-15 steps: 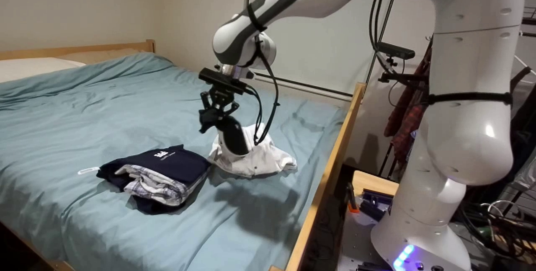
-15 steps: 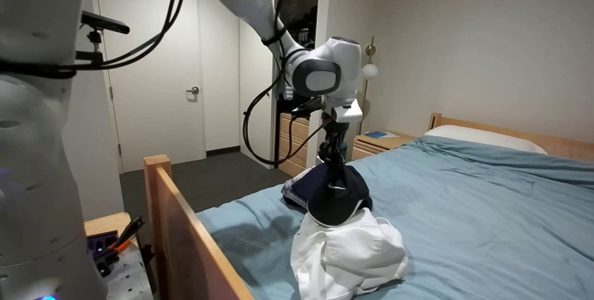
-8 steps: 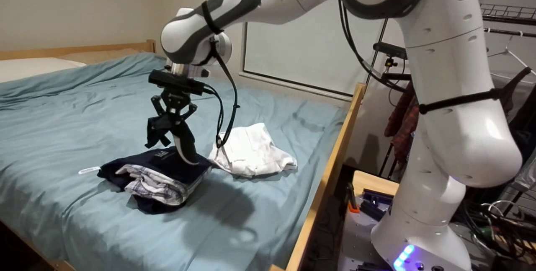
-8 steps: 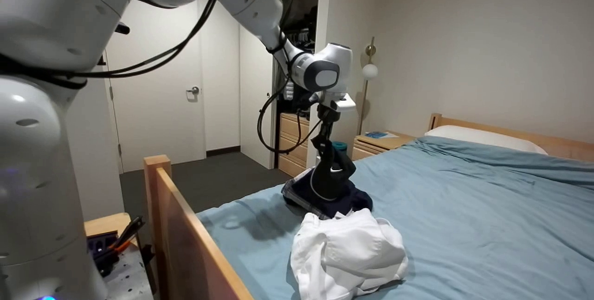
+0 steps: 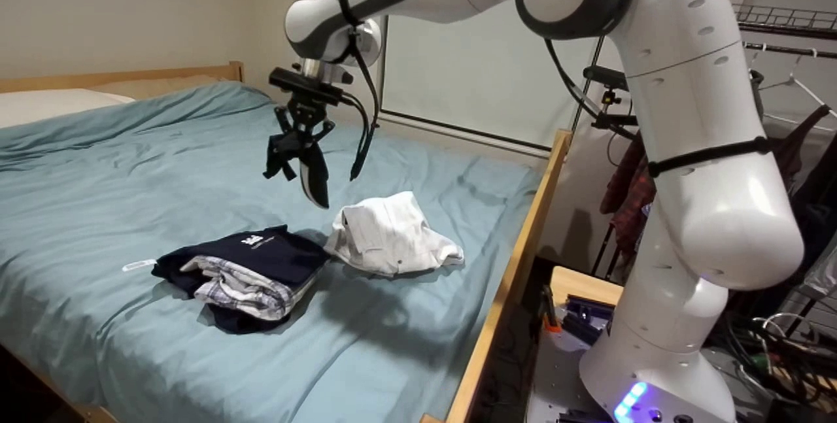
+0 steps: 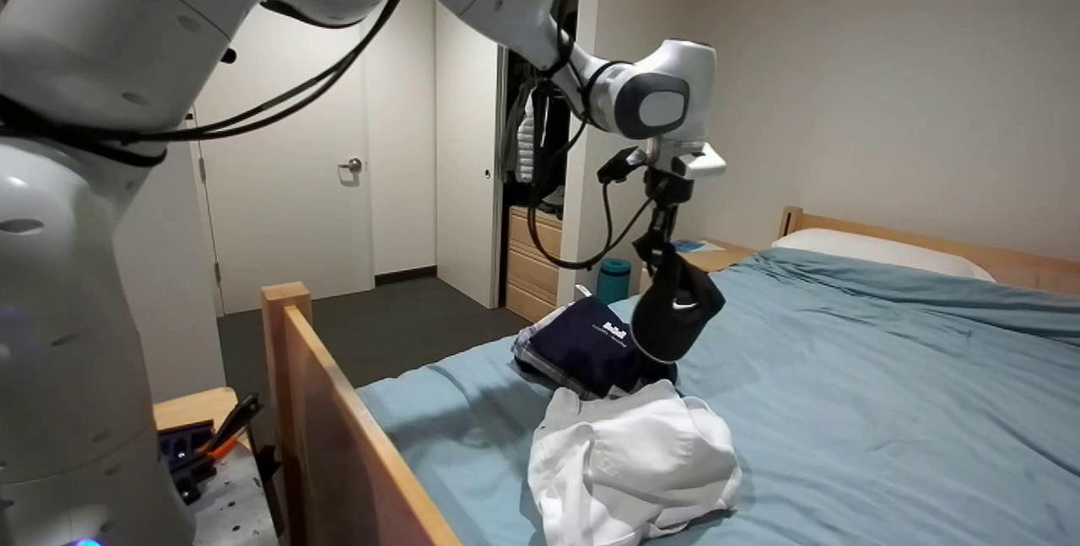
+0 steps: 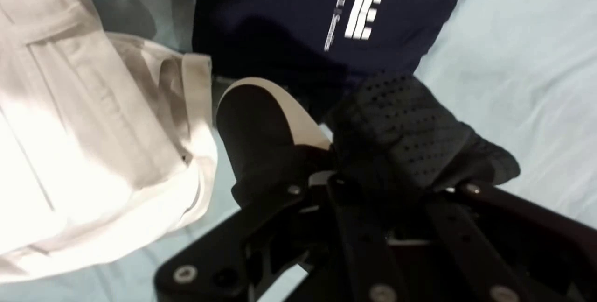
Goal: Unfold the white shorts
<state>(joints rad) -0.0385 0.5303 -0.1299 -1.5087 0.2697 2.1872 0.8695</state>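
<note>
The white shorts (image 5: 392, 233) lie bunched on the blue bed in both exterior views. Part of them fills the left side of the wrist view, where a waistband-like strip and a fold (image 7: 102, 101) show. A black cap (image 6: 671, 327) with a pale-edged brim hangs from my gripper (image 5: 299, 138), which is shut on it. The cap's brim (image 7: 254, 120) and perforated crown (image 7: 410, 124) cover most of the fingertips in the wrist view. My gripper is in the air above the bed, apart from the shorts.
Beside the shorts sits a dark navy folded garment (image 5: 274, 253) with white print and a plaid cloth (image 5: 242, 289) tucked in it. A wooden bed rail (image 5: 510, 279) stands between the bed and the arm's base. Pillows (image 6: 886, 251) lie at the far end.
My gripper, with the cap, has gone from by the shorts to low over the navy garment, then up and away toward the bed's middle. Shorts and navy garment look unmoved.
</note>
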